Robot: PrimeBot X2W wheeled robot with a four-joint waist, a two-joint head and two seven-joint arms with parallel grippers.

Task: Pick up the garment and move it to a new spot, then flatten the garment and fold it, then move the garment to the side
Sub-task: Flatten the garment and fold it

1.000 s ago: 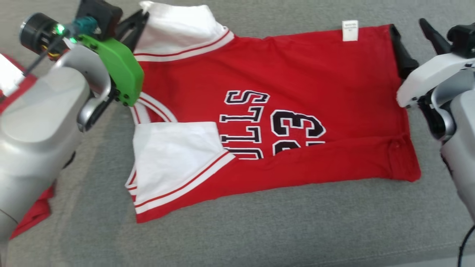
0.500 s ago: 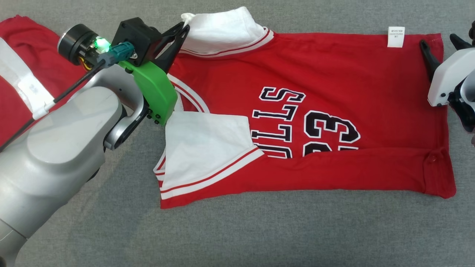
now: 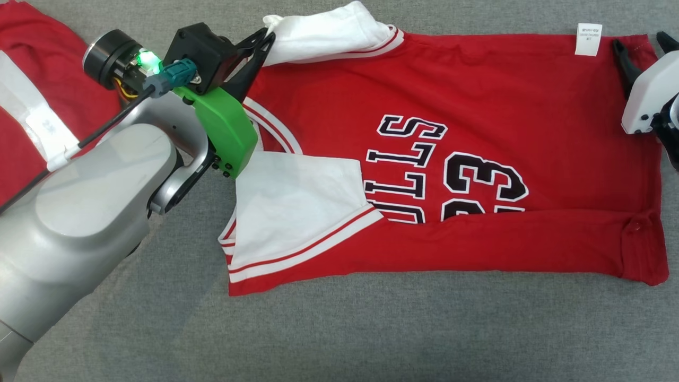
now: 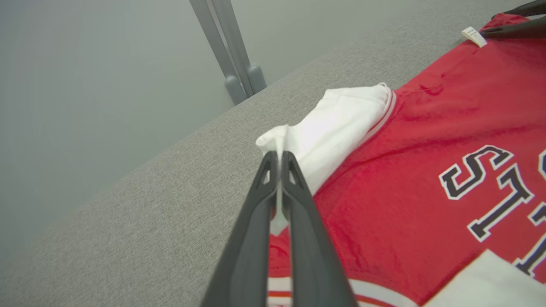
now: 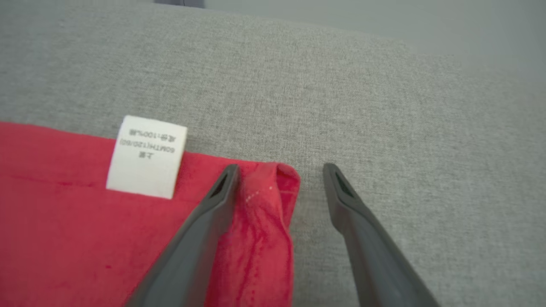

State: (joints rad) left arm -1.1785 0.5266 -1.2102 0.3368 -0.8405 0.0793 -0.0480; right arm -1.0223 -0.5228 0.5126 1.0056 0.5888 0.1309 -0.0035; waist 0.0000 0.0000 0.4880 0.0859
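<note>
Garment: a red jersey with white sleeves, lying spread across the grey bench, partly folded along its near edge. The left hand is clenched on the tip of the far white sleeve; the left wrist view shows only a thin fold of cloth pinched between its fingers. The right hand stands released at the far hem corner beside the white label, one finger over the red cloth and the other over bare bench.

Likely hazards:
- (a) The sleeve pinch is shallow, so a pull could strip the fold out of the left hand.
- (b) With the right hand not yet gripping, any pull from the left would drag the whole jersey sideways and skew it.
- (c) The hem corner is rumpled, and closing there may catch one layer only or bunch the cloth.
- (d) A second red garment lies under the left forearm, which could snag and drag it.
</note>
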